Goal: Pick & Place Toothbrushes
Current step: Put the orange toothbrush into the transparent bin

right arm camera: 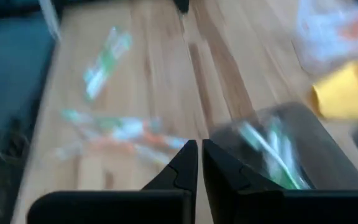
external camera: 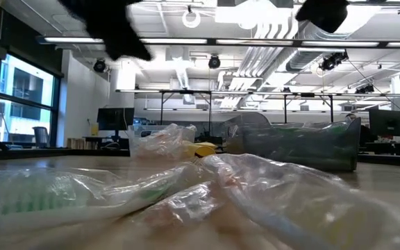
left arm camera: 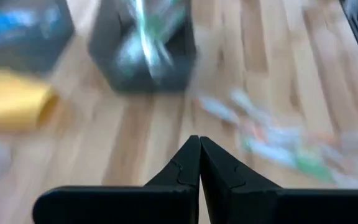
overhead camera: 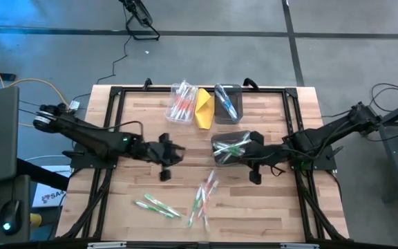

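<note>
Loose toothbrushes in clear wrappers lie flat on the wooden table: a green pair [overhead camera: 156, 205] and a mixed green and orange pile [overhead camera: 202, 197], which also shows in the left wrist view [left arm camera: 278, 146] and the right wrist view [right arm camera: 120, 130]. My left gripper [overhead camera: 179, 153] [left arm camera: 199, 163] is shut and hovers over bare wood left of the table's middle. My right gripper [overhead camera: 243, 163] [right arm camera: 199, 167] is shut too, beside the near side of a dark bin of green toothbrushes [overhead camera: 230, 146] [right arm camera: 278, 152].
At the far side stand a clear bin of orange toothbrushes [overhead camera: 182, 102], a yellow folded object [overhead camera: 204, 108] and a dark bin of blue toothbrushes [overhead camera: 226, 104]. A black frame [overhead camera: 109, 131] runs around the table. Bare wood lies between the grippers and the loose brushes.
</note>
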`<state>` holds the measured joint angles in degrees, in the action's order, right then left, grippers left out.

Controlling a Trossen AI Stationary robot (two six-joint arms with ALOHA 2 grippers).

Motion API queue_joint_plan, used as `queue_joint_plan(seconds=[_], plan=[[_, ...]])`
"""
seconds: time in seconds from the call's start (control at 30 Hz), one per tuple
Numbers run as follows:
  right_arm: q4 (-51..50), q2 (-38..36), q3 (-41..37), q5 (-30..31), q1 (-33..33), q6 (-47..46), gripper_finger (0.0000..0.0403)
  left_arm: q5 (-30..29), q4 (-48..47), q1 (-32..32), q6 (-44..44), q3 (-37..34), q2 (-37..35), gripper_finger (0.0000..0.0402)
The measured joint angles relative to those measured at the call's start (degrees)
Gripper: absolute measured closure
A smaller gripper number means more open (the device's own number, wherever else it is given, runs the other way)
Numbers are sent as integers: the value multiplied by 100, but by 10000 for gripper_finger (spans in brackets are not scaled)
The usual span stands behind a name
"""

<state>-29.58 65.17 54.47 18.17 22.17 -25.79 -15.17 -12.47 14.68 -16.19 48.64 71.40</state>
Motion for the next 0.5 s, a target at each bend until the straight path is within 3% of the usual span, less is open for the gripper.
queue_joint_plan(seconds=[0.23, 0.5], plan=[[3095, 192, -996, -2, 29, -53, 388, -66, -258, 812, -231, -399, -647, 398], [4770, 1317, -1135, 835, 433, -655, 399, -511, -872, 1722, -253, -553, -1444, 398]])
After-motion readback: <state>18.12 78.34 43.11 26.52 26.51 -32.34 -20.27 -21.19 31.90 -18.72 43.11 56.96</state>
